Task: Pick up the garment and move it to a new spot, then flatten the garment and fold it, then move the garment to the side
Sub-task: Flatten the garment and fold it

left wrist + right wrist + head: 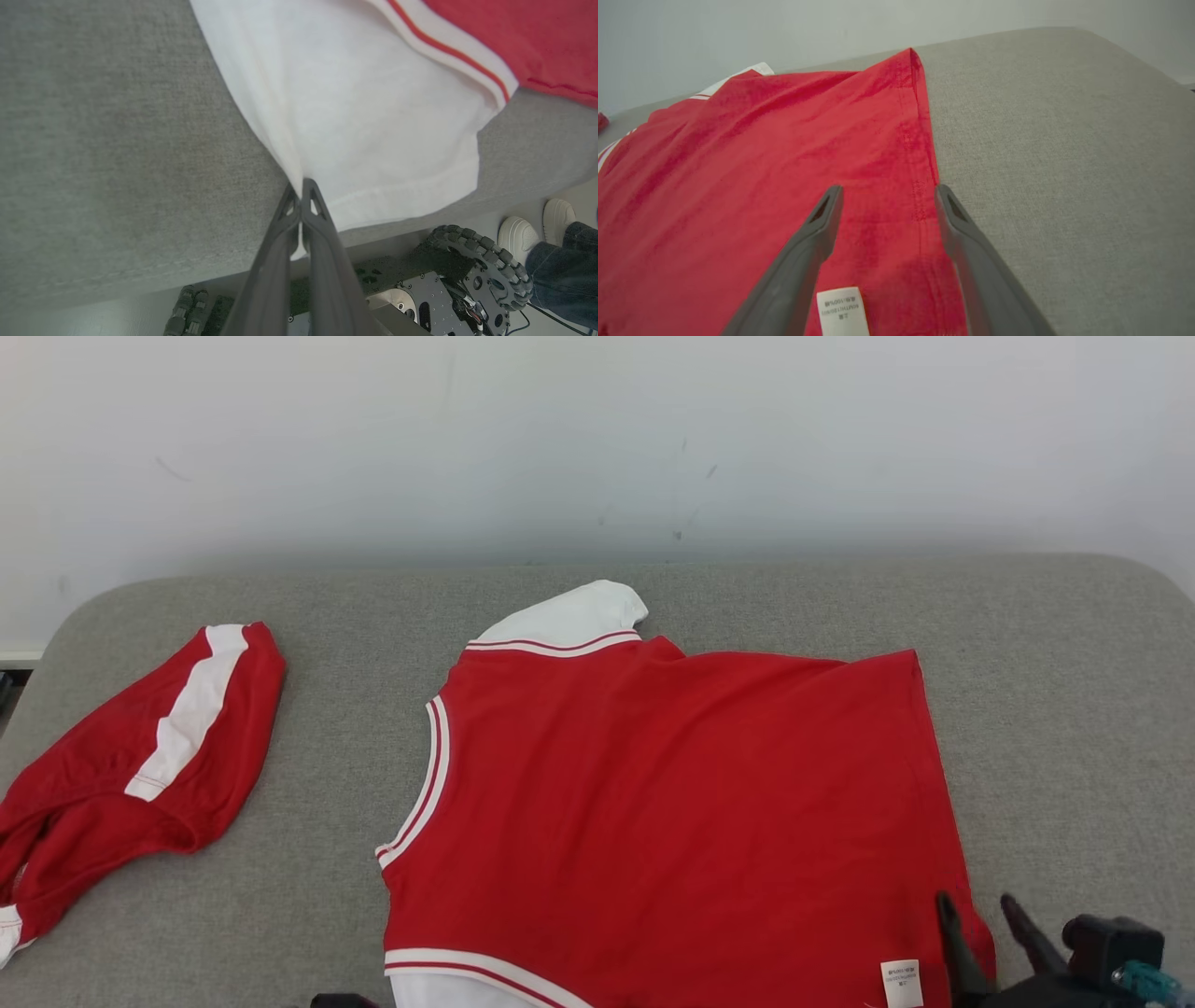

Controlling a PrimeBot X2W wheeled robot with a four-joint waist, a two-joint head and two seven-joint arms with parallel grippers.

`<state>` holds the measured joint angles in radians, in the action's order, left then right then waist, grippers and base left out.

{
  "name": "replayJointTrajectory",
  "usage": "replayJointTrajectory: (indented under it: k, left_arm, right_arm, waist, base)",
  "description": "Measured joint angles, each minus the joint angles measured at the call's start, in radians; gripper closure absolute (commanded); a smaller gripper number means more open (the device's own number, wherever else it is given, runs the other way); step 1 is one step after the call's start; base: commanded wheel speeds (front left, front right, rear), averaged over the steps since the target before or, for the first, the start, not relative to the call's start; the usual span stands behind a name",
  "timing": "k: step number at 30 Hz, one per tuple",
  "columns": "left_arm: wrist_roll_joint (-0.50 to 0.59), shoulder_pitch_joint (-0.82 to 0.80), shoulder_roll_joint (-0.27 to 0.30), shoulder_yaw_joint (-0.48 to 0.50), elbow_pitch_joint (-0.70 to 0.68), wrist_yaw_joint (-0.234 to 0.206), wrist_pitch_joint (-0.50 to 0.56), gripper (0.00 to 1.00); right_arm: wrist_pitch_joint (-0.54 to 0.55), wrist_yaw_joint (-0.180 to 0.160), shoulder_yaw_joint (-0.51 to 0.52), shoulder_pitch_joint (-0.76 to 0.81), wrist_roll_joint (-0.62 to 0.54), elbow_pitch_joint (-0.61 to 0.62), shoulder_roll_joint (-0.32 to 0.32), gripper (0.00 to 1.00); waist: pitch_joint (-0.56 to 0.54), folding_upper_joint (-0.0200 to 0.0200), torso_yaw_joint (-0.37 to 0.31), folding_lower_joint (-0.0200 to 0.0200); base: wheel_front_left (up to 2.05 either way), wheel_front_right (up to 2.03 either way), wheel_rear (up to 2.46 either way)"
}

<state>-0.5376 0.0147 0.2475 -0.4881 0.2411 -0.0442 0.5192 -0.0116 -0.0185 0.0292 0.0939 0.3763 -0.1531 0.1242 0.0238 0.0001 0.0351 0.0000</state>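
Observation:
The garment is a red top with white sleeves and red-and-white trim, spread flat on the grey table. In the left wrist view its near white sleeve hangs toward the table's front edge. My left gripper is shut on that sleeve's edge, and a little white cloth shows between the fingers. My right gripper stands open at the garment's near right corner. In the right wrist view the right gripper straddles the red hem, with a white label just behind its fingers.
A second red piece with a white stripe lies crumpled at the table's left end. A pale wall rises behind the table. Below the front edge are the robot's wheeled base and a person's white shoes.

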Motion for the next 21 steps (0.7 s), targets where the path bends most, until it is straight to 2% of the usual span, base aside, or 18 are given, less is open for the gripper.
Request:
replayJointTrajectory:
  k: [3,6,9,13,20,21]
  left_arm:
    - [0.000,0.002,0.002,0.000,-0.007,-0.001,0.006,1.00]
    - [0.000,0.003,0.002,-0.001,-0.016,-0.006,0.011,1.00]
    - [0.000,0.003,0.001,-0.005,-0.030,-0.008,0.017,1.00]
    - [-0.001,0.003,0.000,-0.005,-0.040,-0.009,0.019,1.00]
    - [-0.009,0.002,0.000,-0.002,-0.049,-0.009,0.026,1.00]
    - [-0.009,0.002,0.000,-0.002,-0.049,-0.009,0.026,1.00]
  right_arm:
    - [0.105,0.001,-0.035,0.055,-0.019,-0.012,0.026,0.00]
    - [0.166,-0.001,-0.039,0.078,-0.030,-0.014,0.050,0.00]
    - [0.219,-0.018,-0.035,0.092,-0.030,-0.014,0.055,0.00]
    - [0.282,-0.045,-0.026,0.122,-0.030,-0.012,0.055,0.00]
    - [0.345,-0.062,-0.003,0.121,-0.024,0.000,0.047,0.00]
    - [0.351,-0.066,0.000,0.121,-0.022,0.003,0.046,0.05]
  waist:
    - [-0.001,0.0000,0.000,0.0000]
    - [0.000,0.0000,0.001,0.0000]
    - [0.006,-0.0001,0.003,0.0000]
    - [0.019,0.0000,0.008,0.0000]
    - [0.036,0.0000,0.004,0.0000]
    - [0.037,-0.0001,0.003,0.0000]
  base:
    - [0.00,0.00,0.00]
    - [0.00,0.00,0.00]
    - [0.00,0.00,0.00]
    - [0.00,0.00,0.00]
    - [0.00,0.00,0.00]
    - [0.00,0.00,0.00]
